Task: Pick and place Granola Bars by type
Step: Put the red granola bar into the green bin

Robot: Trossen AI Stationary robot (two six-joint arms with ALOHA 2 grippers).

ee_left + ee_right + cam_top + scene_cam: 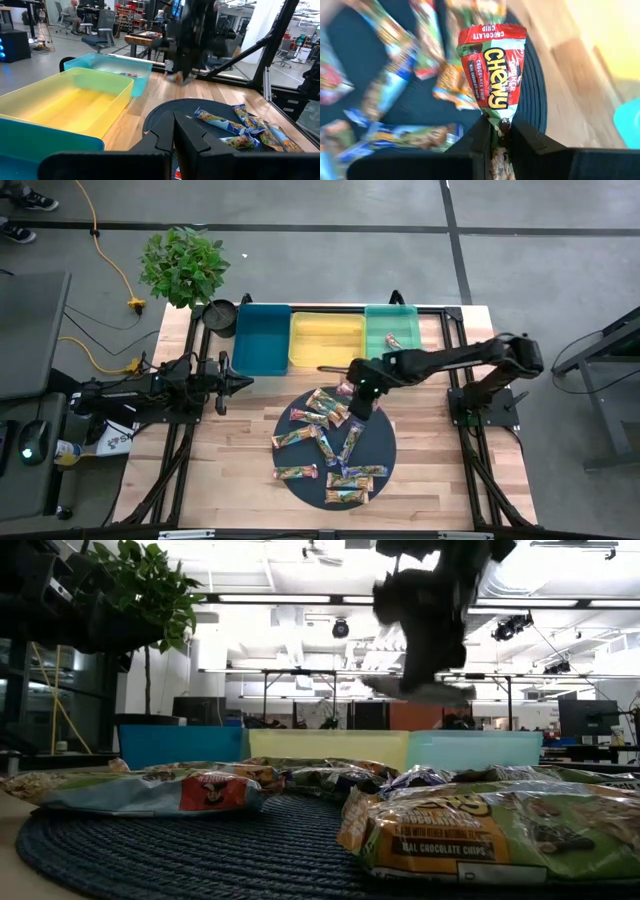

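Granola Bars (325, 442) lie scattered on the round dark mat (385, 455) at centre frame; the right gripper (499, 131) pinches a red Chewy bar (492, 75) above the mat's upper edge, while the left gripper (240, 381), fingers closed and empty, waits at middle left

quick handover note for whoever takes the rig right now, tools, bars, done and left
Right tool: shut on a red Chewy bar, held above the mat's far edge, near the bins.
Left tool: shut, empty, waiting at the table's left beside the teal bin.
Done: one bar already lies in the green bin; the yellow bin looks empty, and nothing shows in the teal one.
Left: about ten bars remain scattered on the round dark mat, still to be sorted by type. The held bar has yet to be dropped in a bin.
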